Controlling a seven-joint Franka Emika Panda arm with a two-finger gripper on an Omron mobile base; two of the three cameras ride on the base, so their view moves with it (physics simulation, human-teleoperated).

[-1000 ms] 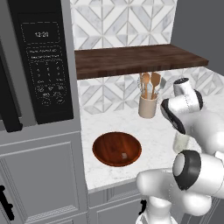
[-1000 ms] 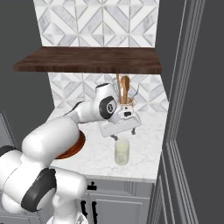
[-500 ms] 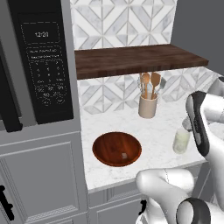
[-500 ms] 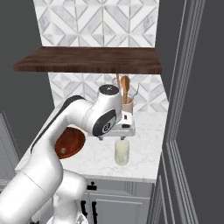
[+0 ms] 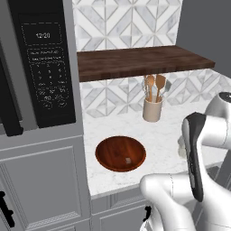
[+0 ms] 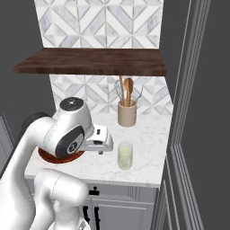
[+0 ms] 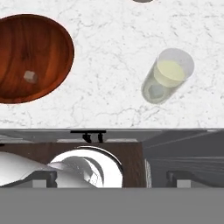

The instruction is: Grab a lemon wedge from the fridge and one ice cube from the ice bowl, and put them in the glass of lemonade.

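The only writing that could be read was the microwave (image 5: 43, 67) clock, which showed 12:20 above a keypad whose button legends were too small to make out. On the white marble counter (image 5: 167, 131) the ice bowl (image 5: 120, 153) sat open side up, a shallow round dish of reddish-brown wood, with one ice cube (image 5: 128, 160) lying on its floor, toward 4 o'clock of the bowl's centre in the left base view; in the hand view the same cube (image 7: 29, 77) lay below the bowl's middle. The glass of lemonade (image 6: 125, 155) stood upright on the counter, its long axis vertical and its mouth up, at about 3 o'clock from the bowl in the right base view and at 6 o'clock from the beige crock (image 6: 127, 113) of wooden utensils. In the hand view the glass (image 7: 167, 75) appeared slanted only through the camera's angle, its rim toward 1 o'clock, and a pale lump showed through the yellow-green drink near the bottom; what it was could not be told. The gripper (image 6: 107, 143) hung high in front of the counter's front edge, away from bowl and glass, at the glass's 9 o'clock in the right base view, touching neither, and its fingers stood wide apart with nothing between them. A dark wooden shelf (image 6: 90, 61) ran across the patterned tile wall above the crock, and the fridge (image 6: 202, 112) stood along the right side of the right base view.
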